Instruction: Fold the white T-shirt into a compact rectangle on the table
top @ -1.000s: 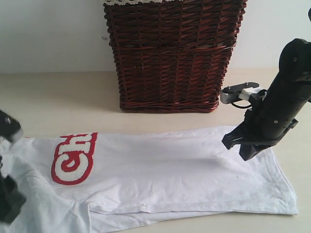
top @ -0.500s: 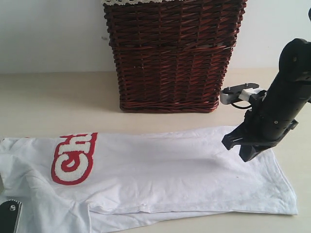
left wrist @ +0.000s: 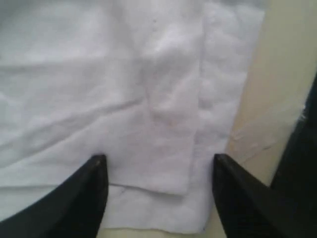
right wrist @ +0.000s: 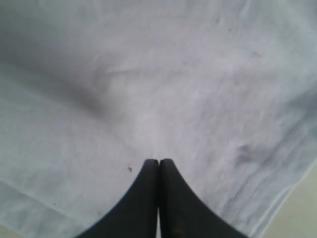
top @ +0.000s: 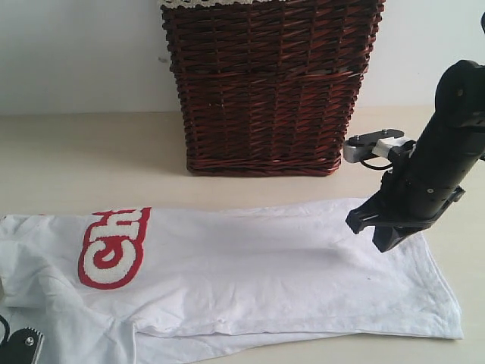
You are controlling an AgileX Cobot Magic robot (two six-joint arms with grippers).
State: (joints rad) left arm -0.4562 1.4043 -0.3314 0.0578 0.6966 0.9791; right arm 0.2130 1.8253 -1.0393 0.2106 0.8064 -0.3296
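Observation:
The white T-shirt [top: 250, 265] lies across the table [top: 91, 152], folded lengthwise, with red-outlined fuzzy letters [top: 112, 246] near its left end. My right gripper [top: 379, 233] hangs shut over the shirt's right part; in its wrist view the fingertips [right wrist: 159, 162] are pressed together with nothing between them, and plain cloth [right wrist: 148, 89] lies beyond them. My left gripper [left wrist: 158, 158] is open, its jaws standing wide apart on either side of a layered cloth edge [left wrist: 168, 148] at the shirt's near left corner. In the exterior view only a piece of that arm [top: 19, 347] shows.
A tall dark wicker basket [top: 269, 83] with a lace-trimmed lining stands at the back centre, behind the shirt. Bare table [left wrist: 277, 99] shows beside the shirt's edge in the left wrist view. A pale wall runs behind the table.
My left arm has dropped from the left edge to the bottom-left corner, almost out of sight, leaving the shirt's left end uncovered but rumpled. The right arm has stayed put.

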